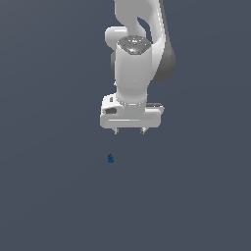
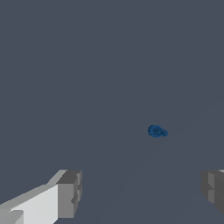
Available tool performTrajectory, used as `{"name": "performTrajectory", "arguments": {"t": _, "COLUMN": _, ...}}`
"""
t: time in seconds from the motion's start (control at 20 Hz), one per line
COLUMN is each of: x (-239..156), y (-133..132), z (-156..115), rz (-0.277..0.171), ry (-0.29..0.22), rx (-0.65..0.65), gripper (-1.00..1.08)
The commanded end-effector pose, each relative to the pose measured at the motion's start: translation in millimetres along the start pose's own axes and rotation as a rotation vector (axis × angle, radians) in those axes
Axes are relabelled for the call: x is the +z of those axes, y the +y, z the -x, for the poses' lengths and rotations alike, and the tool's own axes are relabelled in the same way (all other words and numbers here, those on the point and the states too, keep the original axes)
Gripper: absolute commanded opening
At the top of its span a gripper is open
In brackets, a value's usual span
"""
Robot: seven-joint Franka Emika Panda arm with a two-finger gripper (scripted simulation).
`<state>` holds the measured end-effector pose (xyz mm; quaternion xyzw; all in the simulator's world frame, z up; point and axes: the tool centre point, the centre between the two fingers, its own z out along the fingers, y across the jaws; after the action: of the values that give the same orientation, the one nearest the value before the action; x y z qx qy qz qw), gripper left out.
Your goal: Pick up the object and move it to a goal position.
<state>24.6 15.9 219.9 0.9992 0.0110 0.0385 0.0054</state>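
The object [image 1: 110, 158] is a tiny dark-blue roundish blob lying on the flat grey floor, below and a little toward the exterior view's left of my hand. My white gripper [image 1: 129, 131] points down with its two fingers spread wide and nothing between them. In the wrist view the same blob [image 2: 157, 131] lies beyond the fingertips [image 2: 70, 194], apart from both, and the gripper [image 2: 142, 192] stands open.
The white arm [image 1: 135, 54] rises behind the hand toward the top of the exterior view. Plain grey floor [image 1: 49, 196] surrounds the blob on all sides.
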Motion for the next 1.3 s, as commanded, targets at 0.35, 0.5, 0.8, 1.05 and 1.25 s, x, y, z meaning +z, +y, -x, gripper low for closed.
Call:
{"name": "performTrajectory", "arguments": {"t": 0.35, "x": -17, "y": -22, "z": -2, "rz": -0.011, "ry": 0.022, "rx": -0.039, "gripper": 1.00}}
{"name": "performTrajectory", "arguments": {"t": 0.5, "x": -22, "y": -29, "z": -3, "rz": -0.014, "ry": 0.029, "rx": -0.057, "gripper": 1.00}}
{"name": "performTrajectory", "arguments": {"t": 0.8, "x": -20, "y": -27, "z": -3, "rz": -0.014, "ry": 0.026, "rx": -0.041, "gripper": 1.00}}
{"name": "performTrajectory", "arguments": {"t": 1.05, "x": -15, "y": -23, "z": -4, "rz": -0.017, "ry": 0.022, "rx": 0.015, "gripper": 1.00}}
{"name": "performTrajectory", "arguments": {"t": 1.25, "x": -8, "y": -19, "z": -5, "rz": -0.021, "ry": 0.015, "rx": 0.089, "gripper": 1.00}}
